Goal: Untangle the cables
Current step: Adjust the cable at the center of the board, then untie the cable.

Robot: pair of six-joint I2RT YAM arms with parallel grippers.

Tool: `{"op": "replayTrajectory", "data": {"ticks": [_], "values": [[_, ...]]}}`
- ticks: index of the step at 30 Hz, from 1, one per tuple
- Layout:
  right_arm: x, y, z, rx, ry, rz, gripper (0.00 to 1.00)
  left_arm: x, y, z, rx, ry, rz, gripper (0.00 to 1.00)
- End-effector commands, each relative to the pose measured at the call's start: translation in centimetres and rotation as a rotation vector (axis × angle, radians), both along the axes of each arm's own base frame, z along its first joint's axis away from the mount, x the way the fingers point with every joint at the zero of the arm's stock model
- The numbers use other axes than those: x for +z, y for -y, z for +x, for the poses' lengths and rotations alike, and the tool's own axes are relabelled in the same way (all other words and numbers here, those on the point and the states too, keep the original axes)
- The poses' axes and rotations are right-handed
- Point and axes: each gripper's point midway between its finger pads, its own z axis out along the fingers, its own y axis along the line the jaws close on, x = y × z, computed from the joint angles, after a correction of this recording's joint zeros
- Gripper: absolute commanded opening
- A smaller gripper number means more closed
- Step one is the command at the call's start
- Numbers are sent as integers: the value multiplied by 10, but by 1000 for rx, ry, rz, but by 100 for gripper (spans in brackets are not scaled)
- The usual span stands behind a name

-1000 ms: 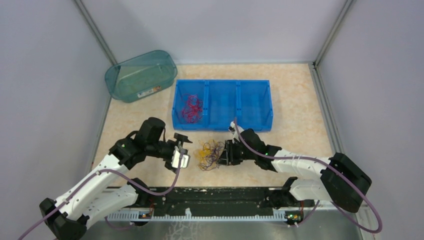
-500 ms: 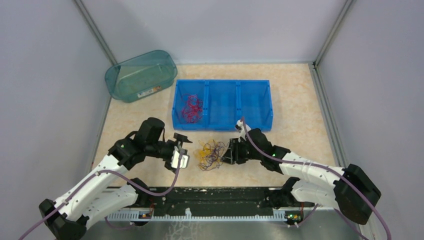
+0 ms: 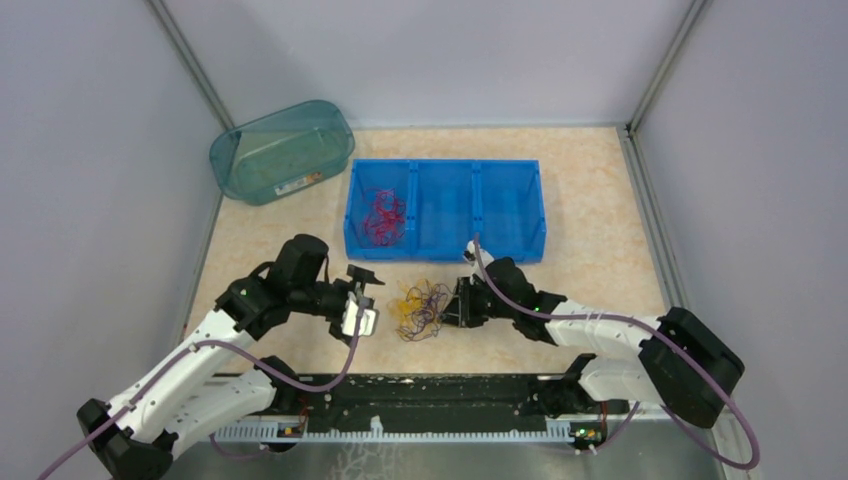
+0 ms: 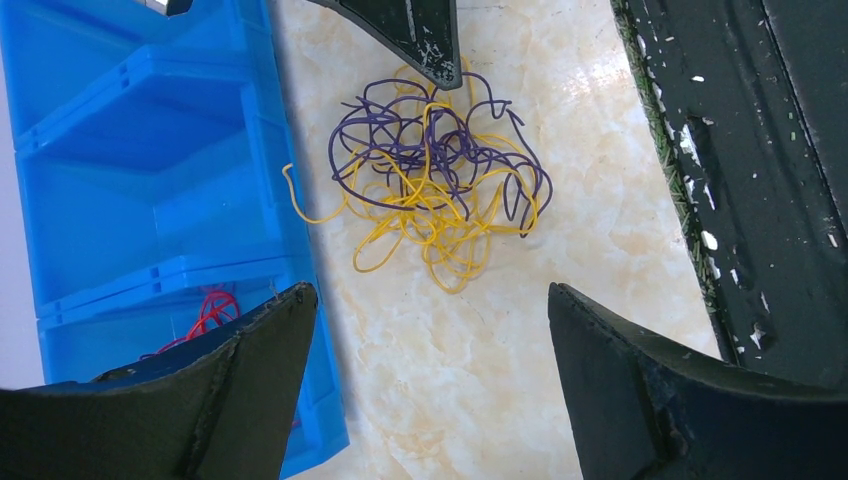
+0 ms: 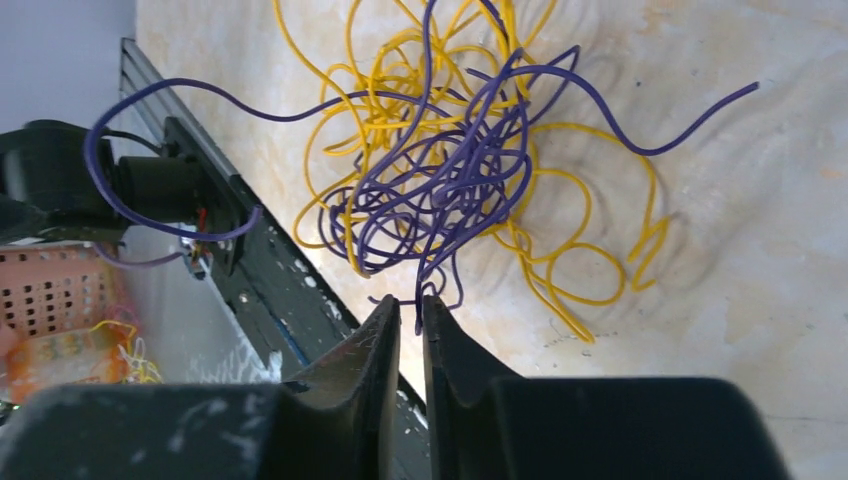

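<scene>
The tangle (image 3: 422, 308) of purple cable (image 5: 450, 190) and yellow cable (image 4: 450, 225) lies on the desk (image 3: 590, 200) at the centre of the top view, just below the blue bin (image 3: 445, 163). The bin's left compartment holds a red cable (image 3: 383, 215), already apart from the rest. The step in hand looks like drawing the purple out of the yellow. The right arm (image 3: 600, 330) reaches to the heap's right edge, and its jaws are all but closed, pinching a purple strand at their tips. The left arm (image 3: 200, 350) points at the heap from the left with its jaws spread wide and holding nothing. The loops interlace closely, so a pull would probably drag the whole heap along. The next move likely calls for the left jaws to pin or take the yellow while the right draws slowly away. The bin's wall stands close above the heap, with a yellow loop reaching almost to it, and a black rail (image 3: 400, 395) runs below. A teal tub (image 3: 283, 150) sits well apart at upper left.
</scene>
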Motion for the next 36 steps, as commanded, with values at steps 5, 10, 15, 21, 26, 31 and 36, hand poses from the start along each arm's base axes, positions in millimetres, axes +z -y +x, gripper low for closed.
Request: {"op": "replayTrajectory", "data": {"ticks": [5, 10, 15, 21, 26, 31, 36], "values": [[24, -16, 2, 0, 13, 170, 6, 10, 6, -7, -13, -35, -45, 91], [46, -21, -2, 5, 11, 251, 0, 17, 11, -7, 13, -73, -84, 92], [122, -28, 2, 12, 99, 402, 0, 39, 24, -8, 64, -180, -175, 91], [192, -24, 6, -26, 197, 522, 0, 67, 36, -18, 32, -250, -267, 87], [227, -24, 7, -75, 244, 609, 0, 85, 41, -18, 19, -262, -311, 81], [250, -31, 8, -139, 260, 657, 0, 98, 47, -16, 22, -276, -350, 77], [267, -39, 10, -203, 279, 676, 0, 99, 52, -8, 62, -300, -368, 76]]}}
